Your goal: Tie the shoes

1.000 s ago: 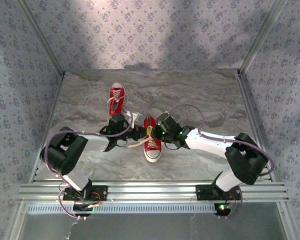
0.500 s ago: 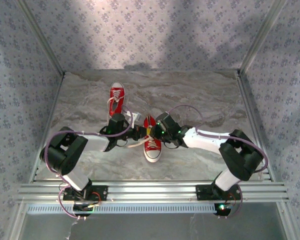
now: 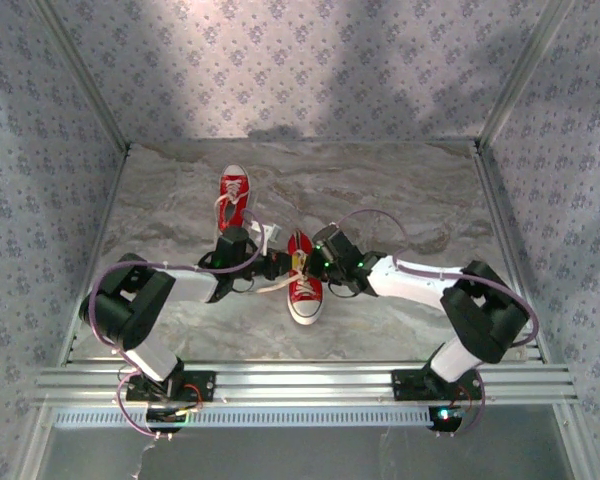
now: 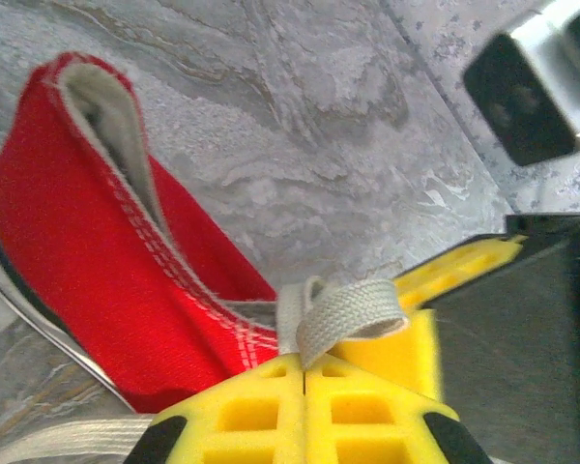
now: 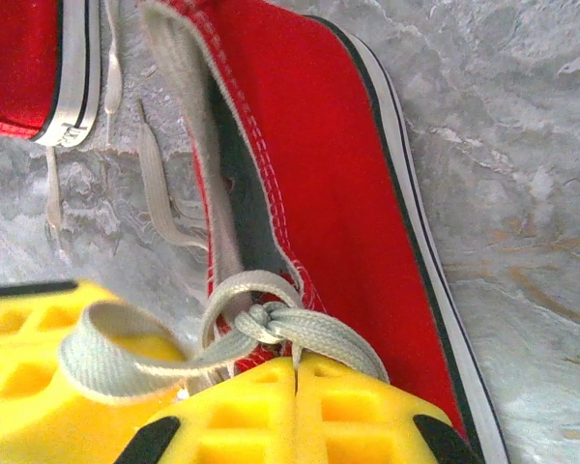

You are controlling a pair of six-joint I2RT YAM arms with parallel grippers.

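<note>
Two red shoes with white laces lie on the marble table. The near shoe (image 3: pixel 304 281) lies between both grippers; the far shoe (image 3: pixel 234 194) lies behind the left arm. My left gripper (image 4: pixel 304 365) is shut on a lace loop (image 4: pixel 353 314) at the front of the near shoe's opening. My right gripper (image 5: pixel 298 363) is shut on a lace strand right at the knot (image 5: pixel 267 323) over the shoe's opening (image 5: pixel 309 184). In the top view the left gripper (image 3: pixel 283 266) and right gripper (image 3: pixel 312 262) meet over the near shoe's laces.
The far shoe's sole edge (image 5: pixel 72 72) and loose lace ends (image 5: pixel 159 188) lie close to the near shoe. Patterned walls enclose the table (image 3: pixel 410 195) on three sides, with a metal rail (image 3: pixel 300 380) along the near edge.
My right gripper's jaws have closed onto the lace at the knot. The right arm's elbow has shifted slightly left. The left arm holds still.
</note>
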